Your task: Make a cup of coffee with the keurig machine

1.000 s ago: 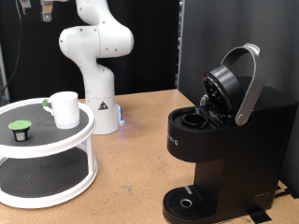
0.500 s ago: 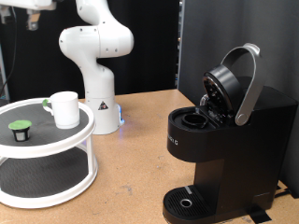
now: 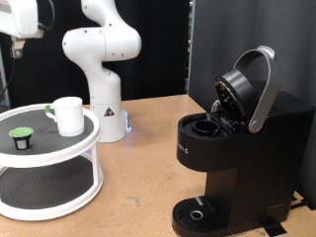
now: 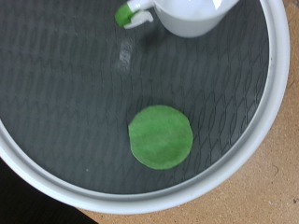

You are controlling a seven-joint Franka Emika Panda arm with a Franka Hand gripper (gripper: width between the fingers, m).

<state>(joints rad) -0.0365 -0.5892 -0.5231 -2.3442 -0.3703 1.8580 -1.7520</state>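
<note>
At the exterior view's top left, the robot's hand hangs high above a white two-tier stand (image 3: 59,163) — its pincer is cut off, so I cannot tell whether it is spread. On the stand's top tier sit a green-topped pod (image 3: 21,137) and the cup (image 3: 68,115). At right on the wooden surface (image 3: 148,148) stands the keurig machine (image 3: 237,158) — lid raised.
</note>
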